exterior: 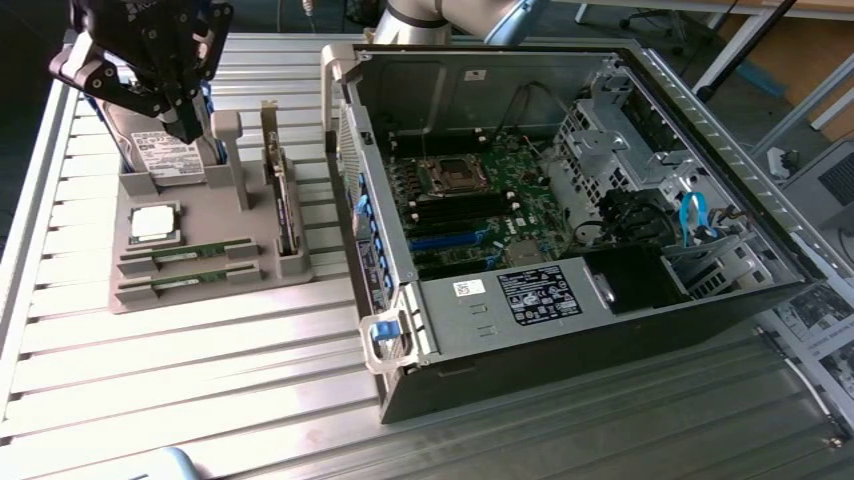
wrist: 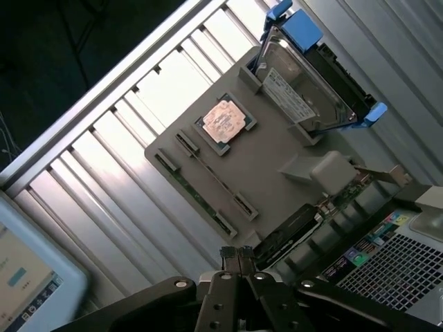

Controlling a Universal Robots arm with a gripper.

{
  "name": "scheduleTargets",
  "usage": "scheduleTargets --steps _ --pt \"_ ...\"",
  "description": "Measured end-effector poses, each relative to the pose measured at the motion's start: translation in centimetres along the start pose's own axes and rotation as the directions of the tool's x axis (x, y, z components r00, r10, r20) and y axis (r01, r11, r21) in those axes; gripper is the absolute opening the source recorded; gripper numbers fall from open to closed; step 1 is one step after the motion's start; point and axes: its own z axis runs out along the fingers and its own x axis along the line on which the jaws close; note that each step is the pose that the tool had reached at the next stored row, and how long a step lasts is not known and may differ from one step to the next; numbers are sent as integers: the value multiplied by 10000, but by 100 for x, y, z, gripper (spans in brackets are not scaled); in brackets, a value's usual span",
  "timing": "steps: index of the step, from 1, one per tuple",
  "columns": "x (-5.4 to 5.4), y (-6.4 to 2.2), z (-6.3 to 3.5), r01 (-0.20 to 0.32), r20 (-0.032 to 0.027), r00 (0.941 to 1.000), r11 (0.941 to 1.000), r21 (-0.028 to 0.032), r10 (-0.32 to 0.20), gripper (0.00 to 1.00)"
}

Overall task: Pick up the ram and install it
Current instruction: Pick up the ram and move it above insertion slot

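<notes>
Two ram sticks lie edge-up in the front slots of a grey holder tray on the slatted table, at the exterior view's left. The wrist view looks down on them as thin lines. My gripper hangs above the tray's back end, over the hard drive, well apart from the ram. Its fingertips are pressed together with nothing between them. The open computer case lies to the exterior view's right, its motherboard memory slots exposed.
The tray also holds a silver processor chip, the hard drive in a blue caddy and an upright expansion card. The case's wall stands close beside the tray. A screen sits off the table's edge.
</notes>
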Motion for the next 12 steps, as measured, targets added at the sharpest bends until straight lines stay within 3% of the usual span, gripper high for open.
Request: scheduleTargets --steps 12 --pt "0 0 0 866 -50 9962 9962 47 -866 11"
